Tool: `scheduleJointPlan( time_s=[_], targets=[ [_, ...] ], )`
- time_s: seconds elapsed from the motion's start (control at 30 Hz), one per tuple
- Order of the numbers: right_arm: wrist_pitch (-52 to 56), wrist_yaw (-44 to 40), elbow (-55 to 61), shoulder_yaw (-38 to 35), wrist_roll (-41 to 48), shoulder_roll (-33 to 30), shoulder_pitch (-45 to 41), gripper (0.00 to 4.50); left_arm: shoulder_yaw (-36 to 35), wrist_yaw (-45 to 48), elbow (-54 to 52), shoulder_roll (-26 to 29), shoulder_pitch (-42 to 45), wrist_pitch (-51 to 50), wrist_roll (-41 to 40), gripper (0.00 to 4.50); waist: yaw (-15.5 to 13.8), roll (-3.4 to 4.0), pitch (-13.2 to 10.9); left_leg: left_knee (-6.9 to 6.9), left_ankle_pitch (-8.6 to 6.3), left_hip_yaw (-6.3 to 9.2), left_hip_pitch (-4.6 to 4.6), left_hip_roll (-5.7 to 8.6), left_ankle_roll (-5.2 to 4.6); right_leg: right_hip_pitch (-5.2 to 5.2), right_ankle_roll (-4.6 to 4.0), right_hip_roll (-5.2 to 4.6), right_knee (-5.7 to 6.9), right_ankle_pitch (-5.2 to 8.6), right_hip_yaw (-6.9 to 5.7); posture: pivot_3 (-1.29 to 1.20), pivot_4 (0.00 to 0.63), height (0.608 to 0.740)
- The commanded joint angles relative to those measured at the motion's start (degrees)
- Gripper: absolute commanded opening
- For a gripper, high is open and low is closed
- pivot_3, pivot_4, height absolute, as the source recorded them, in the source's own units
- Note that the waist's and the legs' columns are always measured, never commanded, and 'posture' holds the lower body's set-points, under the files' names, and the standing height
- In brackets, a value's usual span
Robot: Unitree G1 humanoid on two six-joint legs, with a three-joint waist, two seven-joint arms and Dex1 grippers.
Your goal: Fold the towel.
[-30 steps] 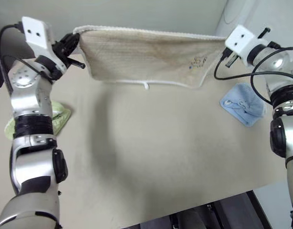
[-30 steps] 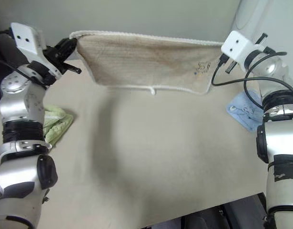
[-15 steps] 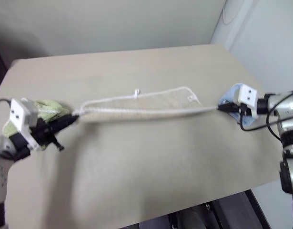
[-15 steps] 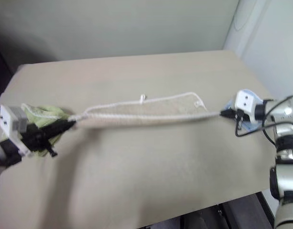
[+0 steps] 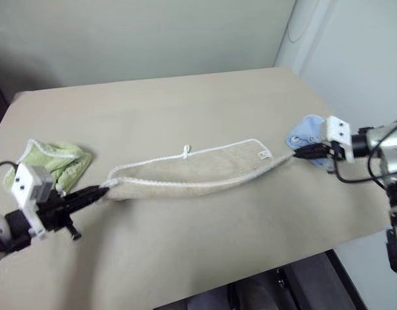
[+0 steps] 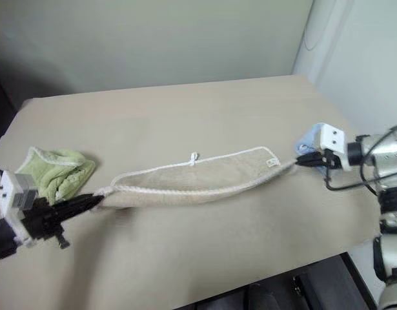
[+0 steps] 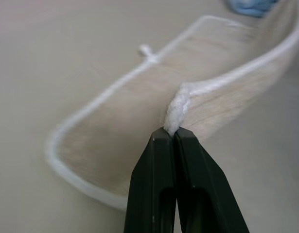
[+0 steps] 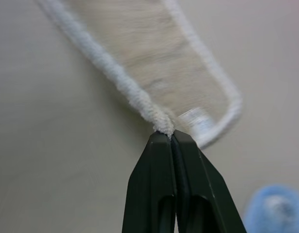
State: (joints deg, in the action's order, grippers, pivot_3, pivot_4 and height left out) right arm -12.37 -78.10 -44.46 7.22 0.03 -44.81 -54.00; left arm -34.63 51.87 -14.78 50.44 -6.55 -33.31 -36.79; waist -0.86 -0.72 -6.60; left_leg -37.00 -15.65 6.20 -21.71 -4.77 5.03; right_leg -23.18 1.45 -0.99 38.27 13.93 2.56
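The beige terry cloth towel (image 5: 192, 174) with its thick white corded edge lies low across the middle of the pale tan counter (image 5: 185, 110) as a long, narrow doubled band. Its far layer rests flat, with a small white loop (image 5: 185, 152) on the far edge and a little label at the right-hand corner. The near edge sags from one gripper to the other.

The left gripper (image 7: 174, 133) has its black jaws pressed together on the towel's white corded corner at the band's left end. The right gripper (image 8: 169, 136), jaws likewise pinched on the cord, holds the right end.

The nap looks soft and looped; the edging is ropy and twisted. A crumpled lime-green cloth (image 5: 53, 161) with white trim sits near the left gripper. A small light-blue cloth (image 5: 308, 132) lies just behind the right gripper.
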Motion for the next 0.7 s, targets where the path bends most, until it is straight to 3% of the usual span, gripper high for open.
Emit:
scheduleJointPlan(
  time_s=[0.03,0.2,0.43,0.7],
  targets=[
    [-5.95,9.83,-10.44,2.06,-6.36,2.66,-6.85,0.02,4.50,-3.99,8.54,0.43,7.92,3.53,5.23,0.00,-0.07,0.00,0.00,-0.01,-0.02,0.06,0.01,-0.02,-0.04,-0.08,0.03,0.00,0.09,-0.02,0.15,0.00,0.150,0.740],
    [-8.75,20.32,-22.15,5.23,-12.69,7.42,-15.04,0.02,11.51,-5.64,18.88,0.52,18.18,6.75,11.03,0.00,-0.09,-0.01,0.01,-0.04,0.07,-0.13,-0.31,0.08,0.47,-0.75,0.13,-0.08,0.27,-0.08,0.69,0.00,0.150,0.740],
    [-8.74,31.13,-29.60,9.52,-20.34,12.43,-18.51,0.02,20.41,-2.90,27.69,0.41,23.71,10.41,17.43,0.00,0.14,-0.03,0.02,-0.01,-0.15,-0.30,-0.57,0.02,0.71,-1.34,0.14,-0.07,0.23,-0.08,0.79,0.00,0.150,0.740],
    [-7.33,34.61,-31.99,9.93,-23.23,13.97,-19.06,0.02,22.84,-0.72,30.54,0.93,23.93,9.74,19.35,0.00,0.27,-0.02,0.01,-0.06,-0.14,-0.36,-0.87,-0.01,0.74,-1.77,0.17,-0.07,0.52,-0.10,0.84,0.00,0.150,0.740]
  ],
)
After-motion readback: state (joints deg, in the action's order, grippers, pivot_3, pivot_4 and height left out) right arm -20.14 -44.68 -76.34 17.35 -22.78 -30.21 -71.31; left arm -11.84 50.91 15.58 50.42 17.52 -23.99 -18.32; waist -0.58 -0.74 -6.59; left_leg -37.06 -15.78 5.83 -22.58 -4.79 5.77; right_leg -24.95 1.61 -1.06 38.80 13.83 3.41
